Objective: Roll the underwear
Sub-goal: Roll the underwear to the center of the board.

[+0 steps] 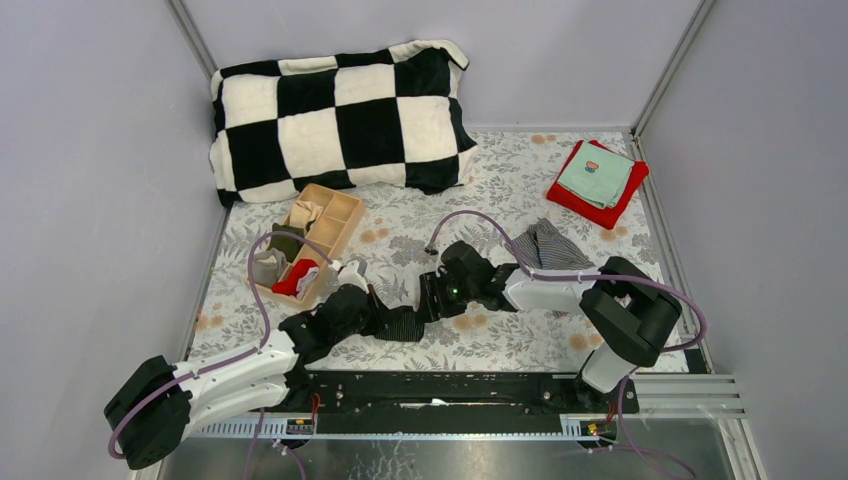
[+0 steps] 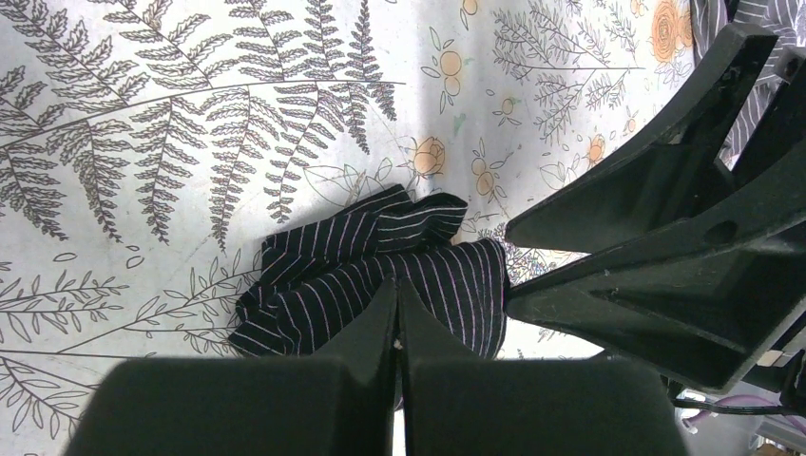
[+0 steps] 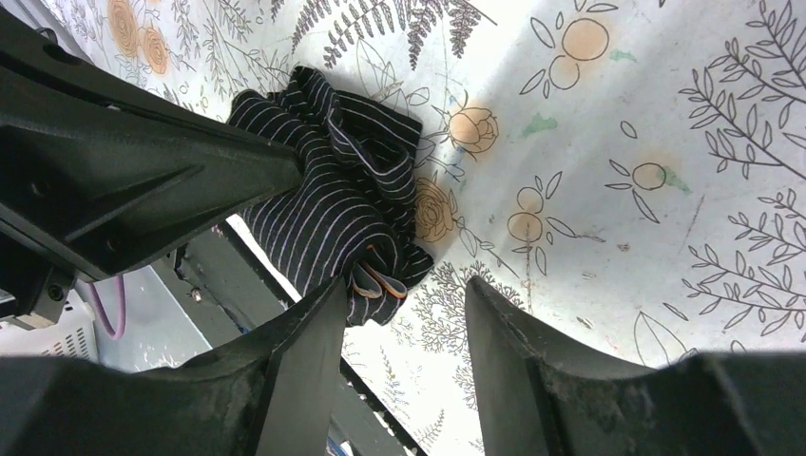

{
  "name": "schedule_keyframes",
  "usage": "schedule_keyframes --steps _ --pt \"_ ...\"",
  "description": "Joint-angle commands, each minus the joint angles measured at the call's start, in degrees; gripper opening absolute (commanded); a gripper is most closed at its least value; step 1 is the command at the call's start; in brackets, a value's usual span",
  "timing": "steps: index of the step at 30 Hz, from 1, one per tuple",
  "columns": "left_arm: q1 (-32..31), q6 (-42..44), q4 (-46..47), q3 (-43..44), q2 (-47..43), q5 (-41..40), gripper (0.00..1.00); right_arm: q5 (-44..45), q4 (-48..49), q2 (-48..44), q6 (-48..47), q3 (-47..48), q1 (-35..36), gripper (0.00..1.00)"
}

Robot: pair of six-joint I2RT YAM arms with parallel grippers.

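A floral-patterned table (image 1: 520, 170) is showing from above, with two robot arms reaching inward from its near edge. At far left, a wooden tray (image 1: 340, 212) with compartments is sitting just in front of a black-and-white checkered pillow (image 1: 340, 115).

The left gripper (image 2: 396, 285) is pointing right, its fingers pressed together with no gap. Its tips are resting on the black pinstriped underwear (image 2: 380, 261); whether a fold is caught between them cannot be told. That underwear is lying bunched and crumpled on the table near the front edge, between the two grippers.

The right gripper (image 3: 404, 285) is pointing left, facing the other one, and its fingers are standing moderately apart. The near end of the bunched black cloth, showing an orange inner edge, is lying just beside one finger and partly in the gap. In the left wrist view both of its fingertips are touching the cloth's right side.

Further right, the grey striped underwear (image 1: 545, 245) is lying crumpled behind the right arm, apart from both grippers. At far right, a teal cloth (image 1: 595, 172) is sitting folded on a red cloth (image 1: 600, 210).
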Motion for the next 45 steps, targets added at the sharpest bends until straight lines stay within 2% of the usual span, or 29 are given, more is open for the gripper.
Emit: schedule_keyframes --steps 1,8,12,16,20,24,27,33,45 --pt "-0.5 0.4 -5.6 -1.2 1.1 -0.3 0.00 0.1 1.7 -0.3 -0.5 -0.9 -0.6 0.55" --pt "-0.6 0.5 -5.7 -1.2 1.1 -0.5 0.00 0.8 1.9 -1.4 -1.7 -1.0 -0.6 0.54" --pt "-0.5 0.5 -5.7 -0.9 1.5 -0.8 0.00 5.2 -0.3 -6.7 -5.3 -0.9 -0.6 0.54" --pt "-0.5 0.7 -5.4 -0.7 2.0 -0.9 0.00 5.7 3.0 -12.7 -12.2 -3.1 -0.6 0.54" --pt "-0.6 0.8 -5.1 -0.7 2.3 -0.9 0.00 4.7 12.7 -16.1 -29.0 -9.0 1.4 0.55" --pt "-0.6 0.8 -5.0 -0.6 2.6 -1.0 0.00 10.1 12.1 -16.7 -62.0 -10.8 11.5 0.60" --pt "-0.5 0.9 -4.6 -0.5 2.9 -1.0 0.00 11.8 13.8 -15.2 -77.0 -12.6 17.4 0.61" --pt "-0.6 1.6 -4.5 -0.1 3.7 -1.0 0.00 19.9 27.3 -10.7 -91.1 -17.8 25.6 0.70" --pt "-0.5 2.3 -3.5 0.6 5.2 -0.6 0.00 30.8 50.5 1.1 -106.4 -22.4 27.9 0.77"
